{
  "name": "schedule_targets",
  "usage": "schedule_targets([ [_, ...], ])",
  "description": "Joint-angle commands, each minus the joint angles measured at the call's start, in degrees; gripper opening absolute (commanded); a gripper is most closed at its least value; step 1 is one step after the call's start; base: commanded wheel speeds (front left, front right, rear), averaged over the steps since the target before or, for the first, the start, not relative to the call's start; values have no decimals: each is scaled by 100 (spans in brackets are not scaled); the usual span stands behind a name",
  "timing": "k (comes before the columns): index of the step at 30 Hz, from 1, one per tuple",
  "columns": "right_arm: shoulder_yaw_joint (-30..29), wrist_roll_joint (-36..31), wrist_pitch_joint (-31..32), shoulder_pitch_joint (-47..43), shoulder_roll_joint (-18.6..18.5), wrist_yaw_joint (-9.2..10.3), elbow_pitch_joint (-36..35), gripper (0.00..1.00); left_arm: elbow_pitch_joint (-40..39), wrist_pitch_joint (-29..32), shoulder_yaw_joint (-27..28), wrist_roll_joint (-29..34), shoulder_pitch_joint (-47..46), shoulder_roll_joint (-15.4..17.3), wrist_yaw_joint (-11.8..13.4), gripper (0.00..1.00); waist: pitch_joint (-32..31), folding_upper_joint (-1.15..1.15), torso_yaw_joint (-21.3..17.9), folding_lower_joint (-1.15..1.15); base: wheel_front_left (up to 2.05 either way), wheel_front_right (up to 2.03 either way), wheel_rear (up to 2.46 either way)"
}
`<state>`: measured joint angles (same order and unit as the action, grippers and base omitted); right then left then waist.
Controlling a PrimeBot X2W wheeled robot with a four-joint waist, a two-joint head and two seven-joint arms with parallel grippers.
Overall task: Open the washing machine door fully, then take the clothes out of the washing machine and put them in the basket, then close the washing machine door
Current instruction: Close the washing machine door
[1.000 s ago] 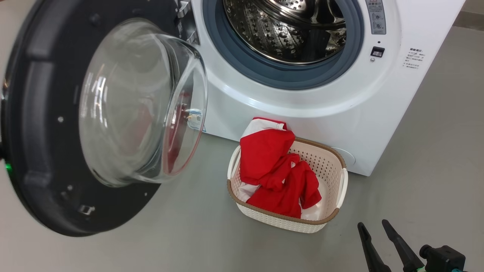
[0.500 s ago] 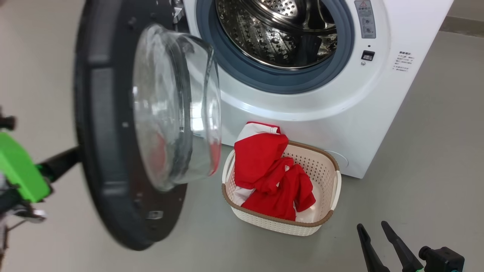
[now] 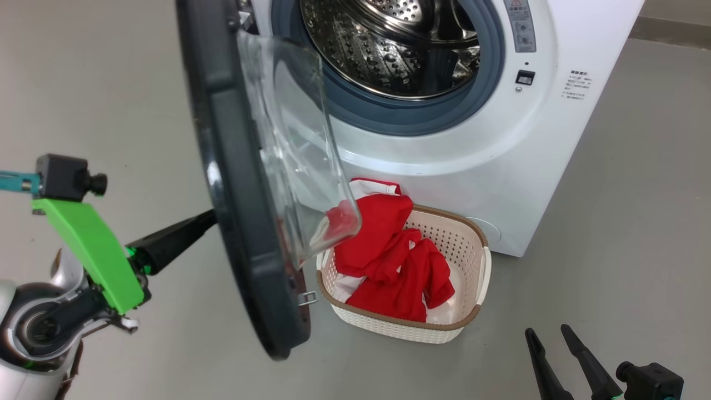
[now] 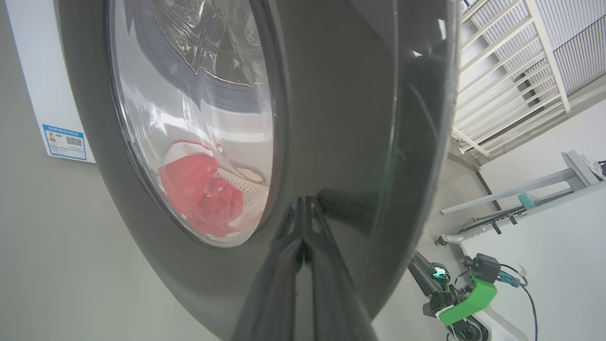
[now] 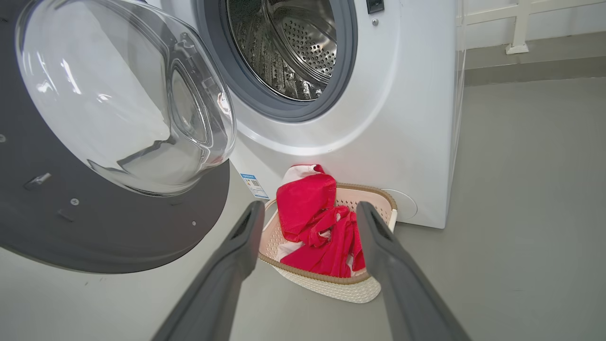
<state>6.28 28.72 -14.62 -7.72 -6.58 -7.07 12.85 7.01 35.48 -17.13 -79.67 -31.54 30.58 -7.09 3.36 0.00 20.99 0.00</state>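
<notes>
Washing machine door (image 3: 239, 183) stands part open, edge-on, running from upper left down to lower centre-left of the head view. Left gripper (image 4: 303, 208): fingers pinched together, tips against the door's glossy black outer face, gripping nothing. Red clothes (image 3: 394, 261) sit in the basket (image 3: 472, 322), on the floor just below the washing machine (image 3: 500, 155). Right gripper (image 3: 547, 329) at lower right, fingers spread wide, empty.

Left claw (image 4: 303, 208) closed, dark fingers pressed together — its arm (image 3: 33, 328) reaches rightward from the head view's lower left. Right claw (image 3: 547, 331) sits at the lower right, fingers spread wide apart, pointing up that view.
</notes>
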Motion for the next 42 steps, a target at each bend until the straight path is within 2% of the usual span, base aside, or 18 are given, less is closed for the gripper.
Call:
schedule_targets([
  [1, 95, 4, -38, 140, -59, -42, -155, 100, -64, -91, 202, 51, -158, 327, -39, 0, 21, 0, -31, 0, 0, 0, 0],
  [7, 40, -4, -38, 113, -52, -42, -156, 100, 94, -513, 164, 0, -75, 372, -39, 0, 8, 0, -16, 0, 0, 0, 0],
  [8, 35, -3, -38, 109, -50, -42, -154, 100, 127, -599, 156, 25, -38, 398, -39, 3, -3, 0, -10, 0, 0, 0, 0],
  [9, 28, -1, -38, 105, -48, -42, -152, 100, 169, -698, 146, 52, 7, 413, -39, 15, -24, 0, 1, 0, 0, 0, 0],
  [10, 19, 2, -38, 95, -43, -42, -150, 100, 213, -776, 126, 52, 65, 414, -39, 20, -47, 0, 17, 0, 0, 0, 0],
  [11, 6, 4, -38, 80, -37, -42, -151, 100, 240, -849, 96, 52, 127, 412, -39, 16, -77, 0, 39, 0, 0, 0, 0],
  [12, -1, 5, -38, 63, -30, -42, -151, 100, 276, -945, 80, 57, 198, 414, -39, 17, -106, 0, 58, 0, 0, 0, 0],
  [16, 13, 7, -38, 8, -12, -42, -166, 100, 454, -1321, 59, 13, 521, 417, -39, 43, -192, 0, 120, 0, 0, 0, 0],
  [17, 23, 6, -38, -2, -13, -42, -171, 100, 509, -1410, 64, -15, 598, 413, -40, 63, -208, 0, 133, 0, 0, 0, 0],
  [18, 28, 7, -38, -13, -16, -42, -174, 100, 569, -1480, 68, -58, 670, 410, -40, 78, -221, 0, 144, 0, 0, 0, 0],
  [19, 28, 7, -38, -13, -16, -42, -174, 100, 569, -1480, 68, -58, 670, 410, -40, 78, -221, 0, 144, 0, 0, 0, 0],
  [21, 37, 7, -38, -26, -29, -42, -175, 100, 665, -1632, 70, -102, 807, 408, -40, 98, -248, 0, 170, 0, 0, 0, 0],
  [28, 51, 21, -38, -73, -57, -42, -160, 100, 913, -2195, 59, -198, 1329, 376, -40, 100, -349, 0, 239, 0, 0, 0, 0],
  [34, 73, 29, -38, -81, -104, -42, -164, 100, 1244, -2924, 38, -86, 1739, 289, -40, 100, -358, 0, 236, 0, 0, 0, 0],
  [38, 81, 36, -38, -67, -143, -42, -161, 100, 1506, -3422, -157, 199, 1960, 271, -40, 100, -367, 0, 202, 0, 0, 0, 0],
  [42, 65, 37, -38, -53, -174, -42, -160, 100, 1712, -3842, -300, 227, 2117, 152, -40, 100, -363, 0, 146, 0, 0, 0, 0],
])
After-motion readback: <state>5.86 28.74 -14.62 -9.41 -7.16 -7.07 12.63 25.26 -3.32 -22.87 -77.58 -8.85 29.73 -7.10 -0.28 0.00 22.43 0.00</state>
